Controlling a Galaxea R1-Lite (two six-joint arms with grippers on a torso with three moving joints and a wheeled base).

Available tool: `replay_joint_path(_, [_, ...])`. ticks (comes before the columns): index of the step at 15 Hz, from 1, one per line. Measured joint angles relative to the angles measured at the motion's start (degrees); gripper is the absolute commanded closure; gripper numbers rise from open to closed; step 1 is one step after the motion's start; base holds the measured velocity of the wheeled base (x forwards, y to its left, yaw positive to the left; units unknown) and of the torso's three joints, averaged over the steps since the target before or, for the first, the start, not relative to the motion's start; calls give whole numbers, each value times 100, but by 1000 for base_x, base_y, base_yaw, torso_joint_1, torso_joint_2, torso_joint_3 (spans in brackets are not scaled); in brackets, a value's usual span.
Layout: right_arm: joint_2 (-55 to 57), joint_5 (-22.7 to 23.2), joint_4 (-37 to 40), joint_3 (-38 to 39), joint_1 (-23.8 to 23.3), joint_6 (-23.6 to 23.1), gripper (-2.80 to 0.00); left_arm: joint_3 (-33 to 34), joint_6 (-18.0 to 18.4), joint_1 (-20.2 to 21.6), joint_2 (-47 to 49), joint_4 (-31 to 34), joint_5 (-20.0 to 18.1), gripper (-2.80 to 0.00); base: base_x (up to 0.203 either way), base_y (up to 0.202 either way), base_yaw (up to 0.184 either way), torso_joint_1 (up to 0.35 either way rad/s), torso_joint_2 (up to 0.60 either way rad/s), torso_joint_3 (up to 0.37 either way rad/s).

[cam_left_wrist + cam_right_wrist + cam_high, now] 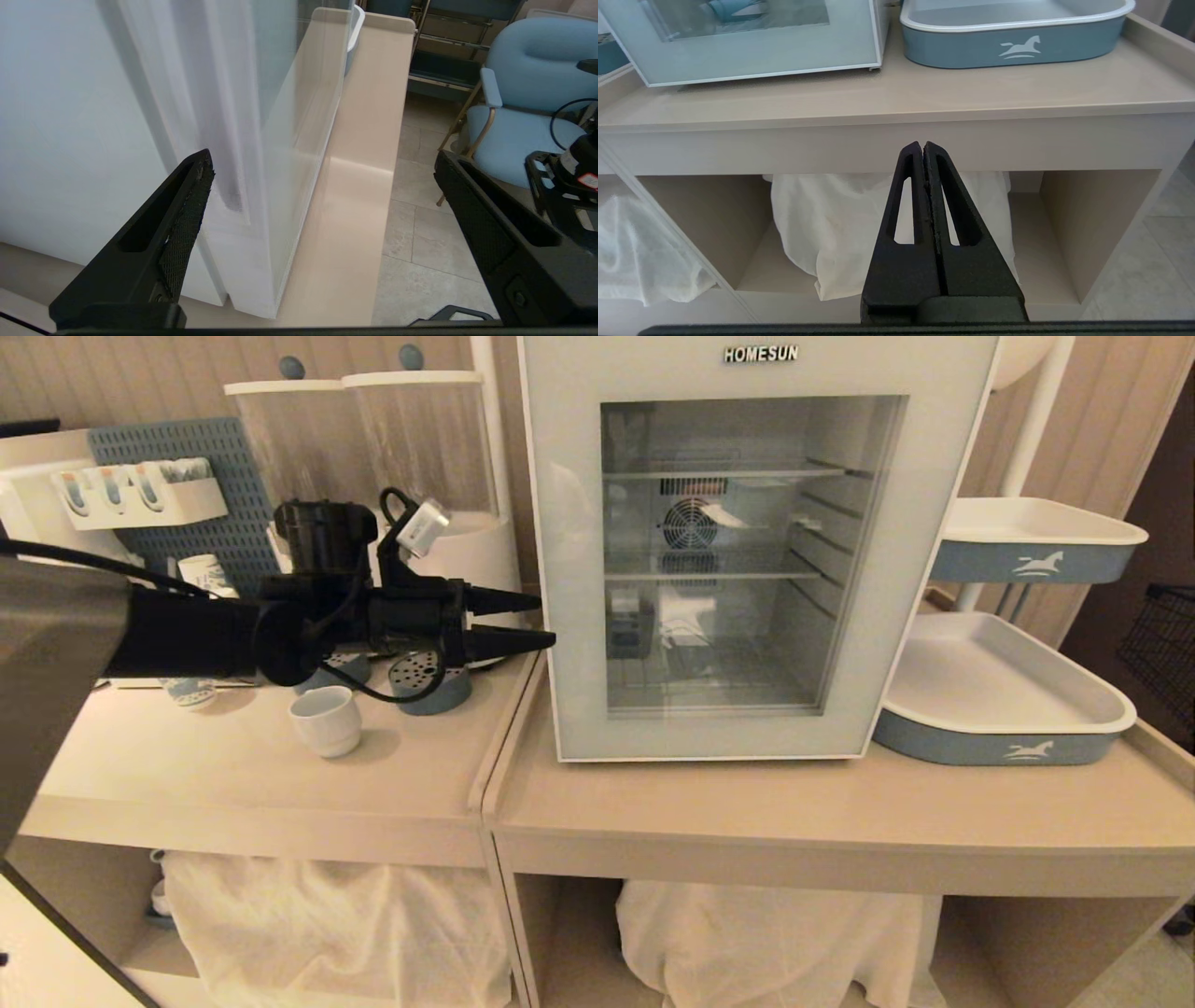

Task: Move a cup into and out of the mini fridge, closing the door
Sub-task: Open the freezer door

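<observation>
Cup: the small squat white ceramic mug (326, 720) sat on the beige left-hand counter (233, 784), out in front of the two tall clear drink dispensers (373, 439), well apart from the fridge. Nothing held it.

Left gripper (546, 621) was level, black fingers spread wide and empty, tips right at the left edge of the white boxy HOMESUN mini fridge (747, 355). In the left wrist view one finger (187, 210) sat against the white side wall and the other hung out over the floor, so the seam of the door's edge fell between them.

The pale-framed glass door (569, 569) looked shut; wire shelves showed through the window, no mug visible inside.

Right gripper (923, 148) was parked low in front of the counter shelf, fingers pressed together, holding nothing.

Judgement: step in hand was opening the door, cup not yet moved in. Next move needs a finger hooked behind the door's left edge, then a pull outward along the hinge arc. Risk: the tip slips off the smooth frame, or the fridge slides on the counter.
</observation>
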Motion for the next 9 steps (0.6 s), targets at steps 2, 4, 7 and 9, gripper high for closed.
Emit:
replay_joint_path(2, [0, 0, 0, 0, 0, -2, 0, -124, -19, -5, 105, 11, 0, -280, 0, 0, 0, 0, 0, 0])
replay_joint_path(4, [0, -2, -2, 0, 0, -3, 0, -165, -52, -26, 161, 23, -13, -280, 0, 0, 0, 0, 0, 0])
replay_joint_path(7, [0, 0, 0, 0, -2, 0, 0, -145, -220, -88, 168, 23, -77, -280, 0, 0, 0, 0, 0, 0])
replay_joint_path(9, [0, 0, -2, -2, 0, -2, 0, -107, -363, -148, 133, 26, -272, -280, 0, 0, 0, 0, 0, 0])
